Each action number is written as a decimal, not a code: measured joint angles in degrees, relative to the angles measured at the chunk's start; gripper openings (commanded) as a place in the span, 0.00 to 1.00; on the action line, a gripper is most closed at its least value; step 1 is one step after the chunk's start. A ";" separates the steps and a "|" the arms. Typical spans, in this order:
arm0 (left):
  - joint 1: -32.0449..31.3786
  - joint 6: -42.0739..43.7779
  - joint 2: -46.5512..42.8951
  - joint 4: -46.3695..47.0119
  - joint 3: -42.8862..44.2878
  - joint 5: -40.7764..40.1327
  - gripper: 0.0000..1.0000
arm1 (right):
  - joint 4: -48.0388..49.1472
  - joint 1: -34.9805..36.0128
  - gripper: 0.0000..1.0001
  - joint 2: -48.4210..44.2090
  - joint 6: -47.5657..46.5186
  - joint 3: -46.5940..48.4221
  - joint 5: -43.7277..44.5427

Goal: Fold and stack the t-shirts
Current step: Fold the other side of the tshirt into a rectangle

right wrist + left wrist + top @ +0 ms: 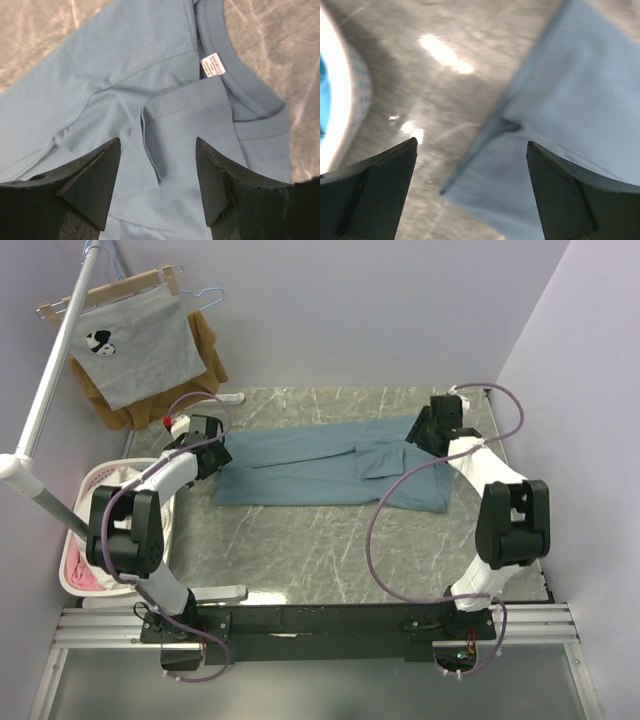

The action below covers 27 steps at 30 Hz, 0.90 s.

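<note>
Left jaws and right jaws spread, gripping nothing — t-shirt (125,65) lies on table (445,100) beneath both; basket (340,85) beside left jaws.

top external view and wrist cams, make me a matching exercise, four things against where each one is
Things:
1 teal t-shirt
2 grey printed shirt
3 white basket
4 right pincer

Places:
a hanging at far left
b open over the collar
c flat on the table
d beside the table's left edge

Pairs: 1-c, 2-a, 3-d, 4-b
</note>
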 measured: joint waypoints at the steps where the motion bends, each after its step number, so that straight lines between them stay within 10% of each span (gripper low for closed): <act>1: -0.44 0.28 -0.96 0.57 -0.07 0.81 0.96 | -0.04 -0.15 0.69 -1.51 0.11 -0.92 -0.04; 17: -11.30 4.33 4.44 4.59 2.23 12.70 0.96 | 2.16 -0.44 0.64 3.78 4.13 -6.25 -12.74; 27: -11.91 4.52 6.88 4.57 3.50 13.22 0.96 | 2.99 -0.44 0.01 8.90 3.85 -2.25 -16.90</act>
